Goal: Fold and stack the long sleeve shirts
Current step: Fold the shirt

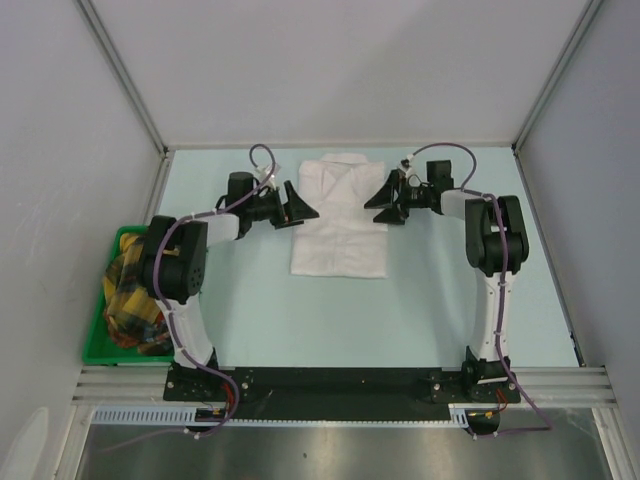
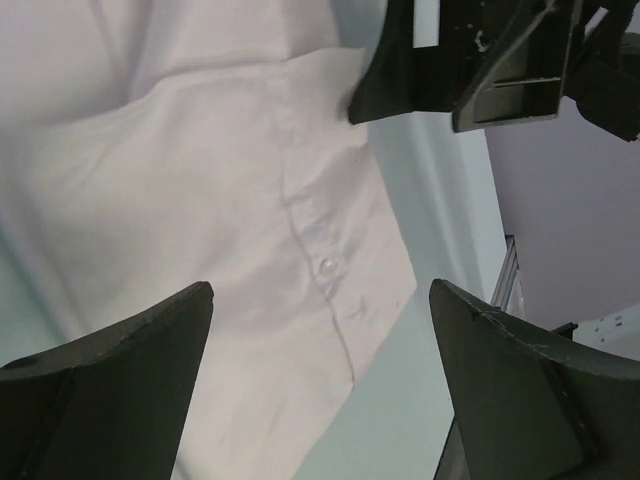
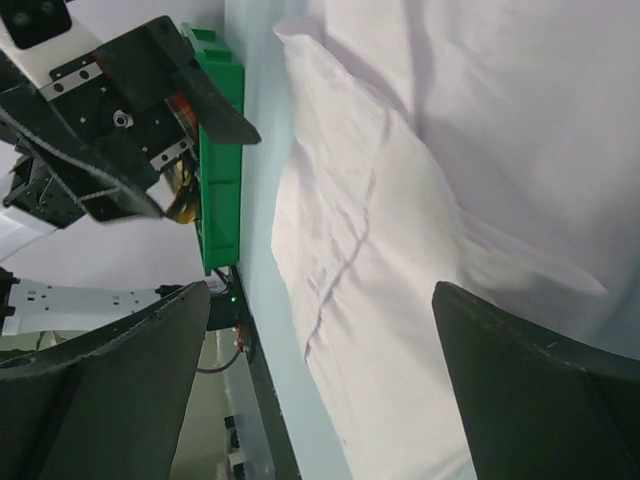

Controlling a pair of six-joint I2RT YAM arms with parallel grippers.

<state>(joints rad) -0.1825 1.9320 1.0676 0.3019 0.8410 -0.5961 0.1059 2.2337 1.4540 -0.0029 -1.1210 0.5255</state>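
Observation:
One white long sleeve shirt (image 1: 338, 222) lies folded into a rectangle at the middle of the pale table, collar toward the far wall. My left gripper (image 1: 303, 205) hovers open at the shirt's left edge, and my right gripper (image 1: 380, 197) hovers open at its right edge, the two facing each other. The left wrist view looks down on the shirt (image 2: 200, 200), its button placket and its corner, between the open left gripper (image 2: 320, 400). In the right wrist view the shirt (image 3: 400, 250) fills the span of the open right gripper (image 3: 320, 390). Neither gripper holds cloth.
A green bin (image 1: 98, 330) at the table's left edge holds a bundled plaid cloth (image 1: 132, 300); the same bin (image 3: 220, 150) shows in the right wrist view. Grey walls close off the left, far and right sides. The arms' bases sit on the black rail (image 1: 340, 385) at the near edge.

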